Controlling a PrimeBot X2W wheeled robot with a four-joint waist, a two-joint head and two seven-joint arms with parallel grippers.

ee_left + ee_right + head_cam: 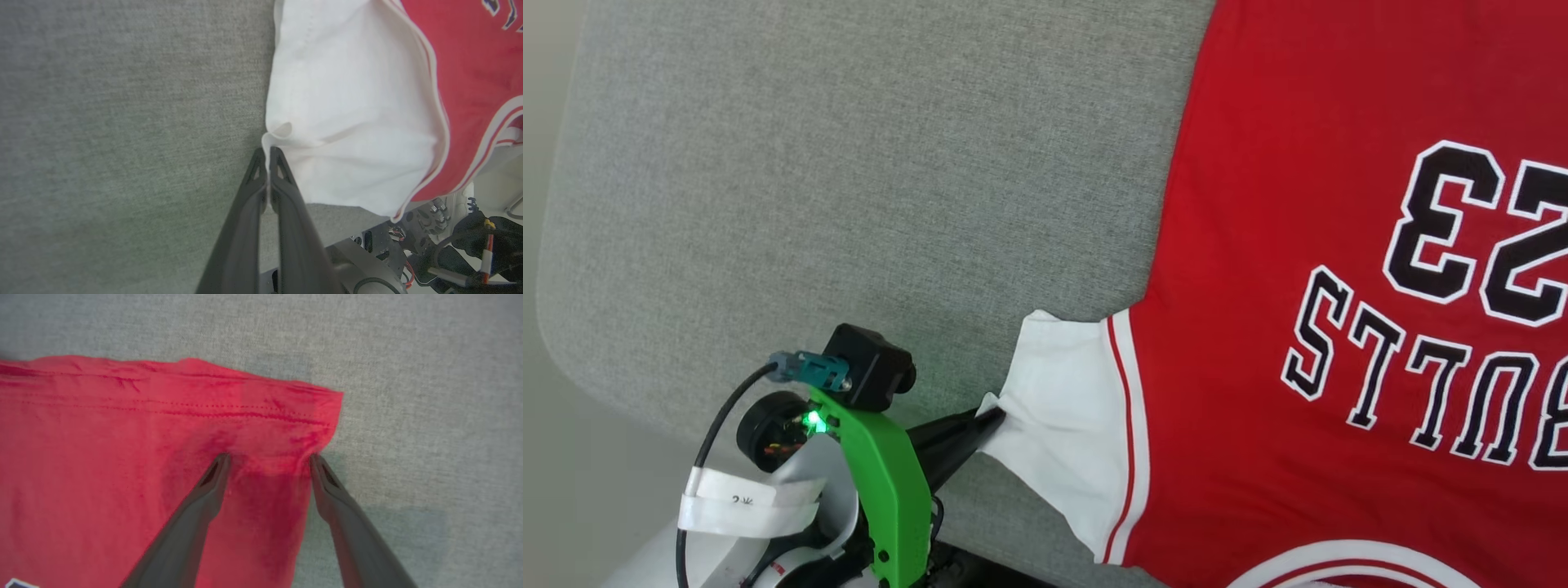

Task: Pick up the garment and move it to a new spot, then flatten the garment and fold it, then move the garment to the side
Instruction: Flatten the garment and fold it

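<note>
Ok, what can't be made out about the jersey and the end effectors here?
Head view: the garment runs off the right and bottom edges, cutting its print and collar.
Left wrist view: how much sleeve edge the shut left end effector pinches, hidden between its fingers.
Right wrist view: whether the open right end effector presses the hem or hovers; the angle doesn't tell.

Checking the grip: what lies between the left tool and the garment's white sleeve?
Nothing: the left wrist view shows the left tool shut on the sleeve edge of the garment, no gap.
</note>
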